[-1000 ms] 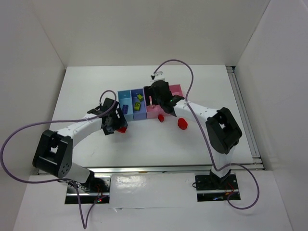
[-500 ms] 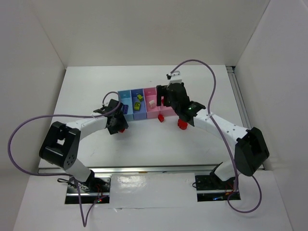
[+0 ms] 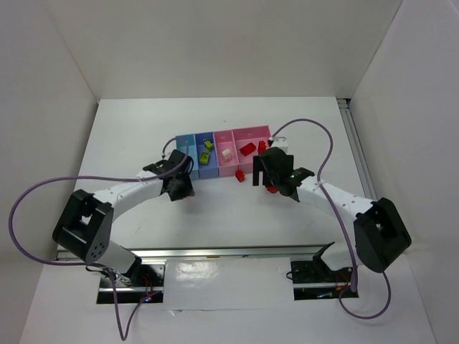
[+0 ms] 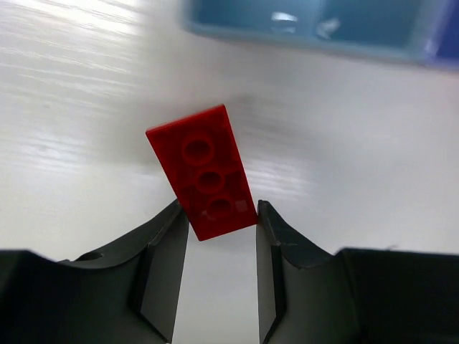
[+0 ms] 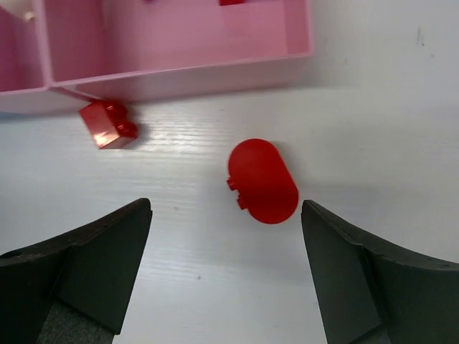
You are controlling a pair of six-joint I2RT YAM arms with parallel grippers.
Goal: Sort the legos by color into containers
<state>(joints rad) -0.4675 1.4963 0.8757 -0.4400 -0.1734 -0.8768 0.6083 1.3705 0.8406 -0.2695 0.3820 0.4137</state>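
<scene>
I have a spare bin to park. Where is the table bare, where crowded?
Bare: the table behind the containers to the back wall, and off either end. Crowded: their front, left gripper holding a red lego, right gripper over two loose red legos.

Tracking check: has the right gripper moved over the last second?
Yes. The right gripper has come off the pink containers, toward the near side and rightward, fingers open.
</scene>
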